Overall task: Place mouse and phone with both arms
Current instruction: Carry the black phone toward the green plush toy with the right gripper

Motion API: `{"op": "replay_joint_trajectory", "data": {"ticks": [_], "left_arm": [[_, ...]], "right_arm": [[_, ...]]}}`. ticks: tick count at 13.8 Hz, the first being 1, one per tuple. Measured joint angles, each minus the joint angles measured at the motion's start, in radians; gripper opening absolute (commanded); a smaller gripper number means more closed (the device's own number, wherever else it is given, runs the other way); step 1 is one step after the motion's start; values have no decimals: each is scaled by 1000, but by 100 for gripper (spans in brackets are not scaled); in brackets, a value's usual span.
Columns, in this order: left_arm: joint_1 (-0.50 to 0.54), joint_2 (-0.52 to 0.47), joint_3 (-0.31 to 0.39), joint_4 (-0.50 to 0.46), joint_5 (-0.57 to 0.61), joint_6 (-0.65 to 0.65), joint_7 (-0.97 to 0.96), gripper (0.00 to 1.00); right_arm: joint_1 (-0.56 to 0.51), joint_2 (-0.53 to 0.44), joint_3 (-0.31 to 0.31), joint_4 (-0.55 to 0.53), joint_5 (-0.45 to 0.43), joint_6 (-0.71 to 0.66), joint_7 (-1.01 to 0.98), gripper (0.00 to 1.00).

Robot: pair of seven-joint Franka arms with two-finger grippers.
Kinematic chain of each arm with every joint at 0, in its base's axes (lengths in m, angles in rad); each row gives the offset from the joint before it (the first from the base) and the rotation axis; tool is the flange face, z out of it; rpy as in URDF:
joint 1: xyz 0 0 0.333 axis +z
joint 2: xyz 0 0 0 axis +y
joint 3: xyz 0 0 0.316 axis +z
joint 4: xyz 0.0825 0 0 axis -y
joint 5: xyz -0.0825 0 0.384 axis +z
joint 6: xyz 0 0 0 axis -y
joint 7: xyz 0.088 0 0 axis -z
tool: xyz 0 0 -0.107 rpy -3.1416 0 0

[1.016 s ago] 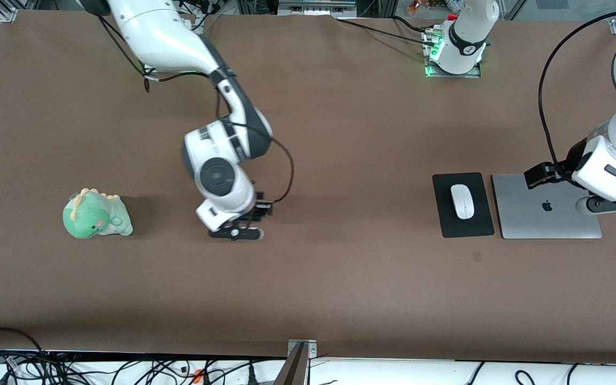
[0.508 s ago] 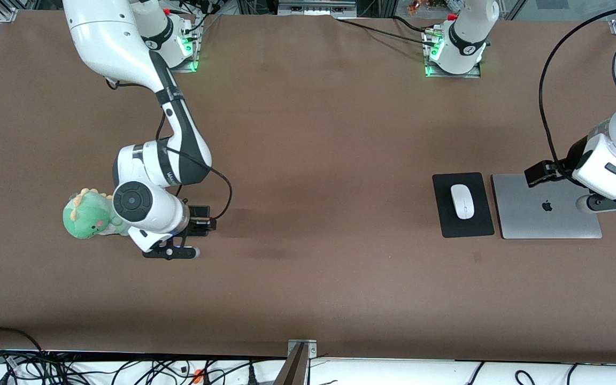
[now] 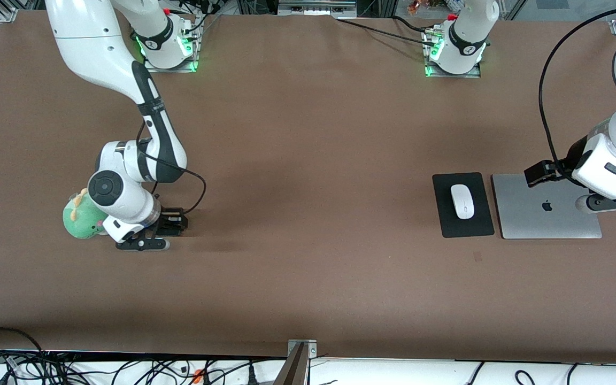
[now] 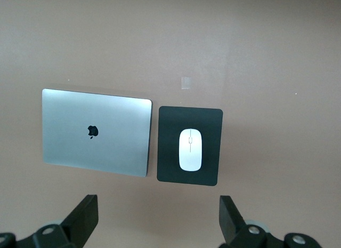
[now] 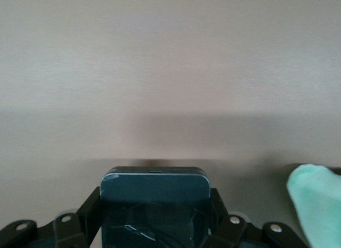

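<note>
i see the phone (image 5: 154,197), a glossy dark slab with rounded corners, pinched between the right gripper (image 5: 154,216) fingers over the brown table (image 3: 308,160), beside a green plush toy (image 3: 78,219). the white oval mouse (image 3: 462,201) lies on the black mouse pad (image 3: 447,224), beside a closed silver laptop (image 3: 532,214). the left gripper (image 4: 157,218) hangs spread apart above the laptop.

A green plush dinosaur (image 3: 81,220) is sitting toward the right arm's end of the table (image 3: 313,160). Toward the left arm's end, a closed silver laptop (image 3: 546,207) is lying flat just beside a black mouse pad (image 3: 463,227).
</note>
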Motion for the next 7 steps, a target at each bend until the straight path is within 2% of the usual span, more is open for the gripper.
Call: {"op": "replay_joint_trajectory", "data": {"ticks": [2,4,5,6,7], "left_arm": [[0,0,-1,0,0,-1,0,100],[0,0,-3,0,0,-2,0,100],[0,0,-4,0,0,-3,0,100],[0,0,-4,0,0,-5,0,100],[0,-1,-5,0,0,-8,0,100]], "right_arm": [[-18,0,0,-60,1,97,-28,14],[-23,1,0,-99,8,147,-33,23],[-23,1,1,-106,13,153,-35,53],[-23,1,3,-108,16,154,-35,100],[-23,1,4,-108,24,154,-36,100]]}}
